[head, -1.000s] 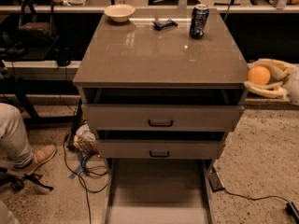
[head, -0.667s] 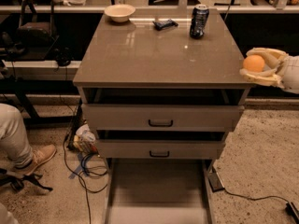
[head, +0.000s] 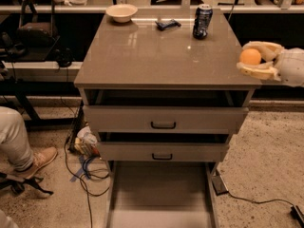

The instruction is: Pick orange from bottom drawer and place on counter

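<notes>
In the camera view, the gripper (head: pixel 251 59) sits at the right edge of the counter (head: pixel 152 56), close to its front right corner. Its two cream fingers (head: pixel 260 47) are closed around the orange (head: pixel 250 56), one on the far side and one on the near side of the fruit. The orange hangs at that edge, partly over the top and partly beyond it. Whether it touches the glossy top cannot be told. The pale wrist runs off to the right of the picture.

At the far left corner of the counter stands a cream bowl (head: pixel 121 12), upright. Along the far edge, right of the middle, lies a small dark object (head: pixel 168 24), and just beside it towards the far right corner stands a dark soda can (head: pixel 202 21), upright. All three are well apart from the orange.

Under the counter, the top drawer (head: pixel 163 119) and the middle drawer (head: pixel 162 151), each with a black handle, are pulled out slightly. The bottom drawer (head: pixel 161 189) is drawn out far towards the camera, and its flat floor and low sides show.

On the floor to the left are a tangle of cables (head: pixel 85 170) and a person's leg (head: pixel 14 139) with a tan shoe.
</notes>
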You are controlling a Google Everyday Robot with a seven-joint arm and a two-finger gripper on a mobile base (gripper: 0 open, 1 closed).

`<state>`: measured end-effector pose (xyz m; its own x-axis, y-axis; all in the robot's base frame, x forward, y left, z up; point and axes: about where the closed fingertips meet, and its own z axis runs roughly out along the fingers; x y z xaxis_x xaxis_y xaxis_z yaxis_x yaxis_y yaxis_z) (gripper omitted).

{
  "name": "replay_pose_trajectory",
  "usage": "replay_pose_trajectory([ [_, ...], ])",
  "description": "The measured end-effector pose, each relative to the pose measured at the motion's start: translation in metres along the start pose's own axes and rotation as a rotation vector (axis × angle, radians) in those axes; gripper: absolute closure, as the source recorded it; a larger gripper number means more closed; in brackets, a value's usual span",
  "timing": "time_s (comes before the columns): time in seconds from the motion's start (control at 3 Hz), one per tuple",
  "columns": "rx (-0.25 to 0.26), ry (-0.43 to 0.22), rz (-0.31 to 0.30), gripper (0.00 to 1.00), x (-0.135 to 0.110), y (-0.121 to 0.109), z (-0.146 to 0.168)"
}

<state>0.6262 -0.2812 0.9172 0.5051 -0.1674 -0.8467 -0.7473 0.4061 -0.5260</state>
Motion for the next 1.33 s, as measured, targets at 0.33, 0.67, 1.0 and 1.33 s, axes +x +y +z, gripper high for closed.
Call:
replay_pose_trajectory([
  [0.33,-0.038,0.026,0.061,1.0,0.003,-0.021,0.032],
  [0.67,-0.057,0.129,0.137,1.0,0.022,-0.036,0.068],
  [1.0,-0.052,0.248,0.212,1.0,0.051,-0.043,0.101],
  [1.33,-0.05,0.331,0.276,1.0,0.077,-0.045,0.133],
])
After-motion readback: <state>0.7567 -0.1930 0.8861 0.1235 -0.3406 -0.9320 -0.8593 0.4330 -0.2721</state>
